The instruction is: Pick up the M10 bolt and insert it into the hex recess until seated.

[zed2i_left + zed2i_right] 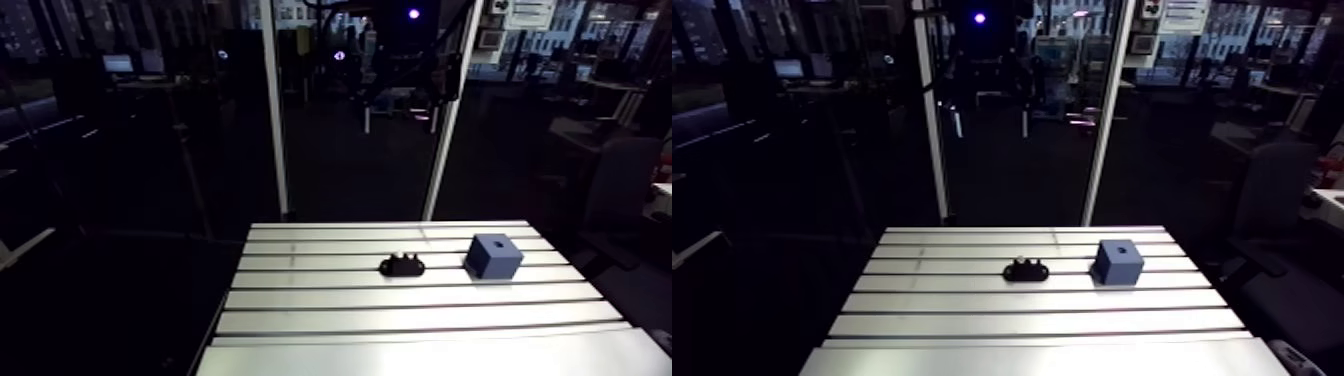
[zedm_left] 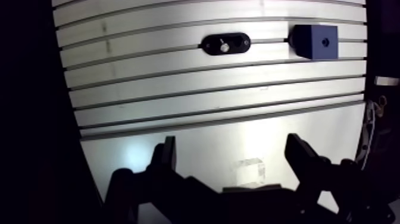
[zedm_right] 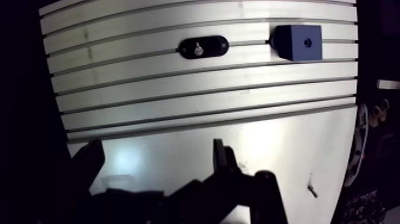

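A black oval holder [image 2: 225, 44] lies on the slotted aluminium table [image 1: 400, 310], well ahead of my gripper. A silvery bolt head [image 2: 224, 46] shows in its middle. Beside it stands a blue block [image 2: 315, 40] with a small round recess [image 2: 324, 42] in its upper face. In the arm view the holder [image 1: 402, 265] and the blue block [image 1: 493, 256] sit close together near the table's far edge. My gripper [image 2: 232, 146] hangs high over the table's near part. Its two dark fingers [image 2: 168, 155] stand wide apart with nothing between them.
A small pin-like piece [image 3: 311, 190] lies on the smooth plate beside the gripper. Two white upright posts [image 1: 272, 110] rise behind the far edge of the table. The table drops off into darkness on both sides.
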Controlling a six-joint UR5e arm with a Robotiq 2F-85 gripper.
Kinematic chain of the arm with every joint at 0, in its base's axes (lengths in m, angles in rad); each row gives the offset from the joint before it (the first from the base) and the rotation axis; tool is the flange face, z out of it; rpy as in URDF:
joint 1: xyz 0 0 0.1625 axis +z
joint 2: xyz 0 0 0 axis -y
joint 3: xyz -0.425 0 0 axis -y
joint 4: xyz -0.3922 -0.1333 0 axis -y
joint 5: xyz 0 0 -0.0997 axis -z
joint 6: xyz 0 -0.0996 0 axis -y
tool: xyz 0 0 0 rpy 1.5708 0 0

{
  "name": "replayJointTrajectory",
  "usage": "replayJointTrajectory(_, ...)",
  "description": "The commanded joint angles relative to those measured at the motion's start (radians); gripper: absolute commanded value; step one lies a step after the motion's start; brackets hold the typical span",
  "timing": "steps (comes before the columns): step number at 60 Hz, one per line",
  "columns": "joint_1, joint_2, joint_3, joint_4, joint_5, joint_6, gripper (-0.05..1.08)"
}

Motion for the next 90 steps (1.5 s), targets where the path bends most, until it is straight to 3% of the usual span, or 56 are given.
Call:
replayJointTrajectory(1,0.028,0.021,-0.054,0.005,0.009,-0.024,0.00)
replayJointTrajectory(29,0.029,0.020,-0.052,0.005,0.012,-0.024,0.00)
replayJointTrajectory(46,0.029,0.020,-0.027,-0.012,0.003,-0.023,0.00)
replayJointTrajectory(64,0.028,0.036,0.073,-0.186,-0.005,-0.027,0.00)
replayJointTrajectory(77,0.014,0.053,0.169,-0.366,-0.004,-0.081,0.01)
replayJointTrajectory(90,-0.020,0.086,0.215,-0.434,-0.003,-0.089,0.01)
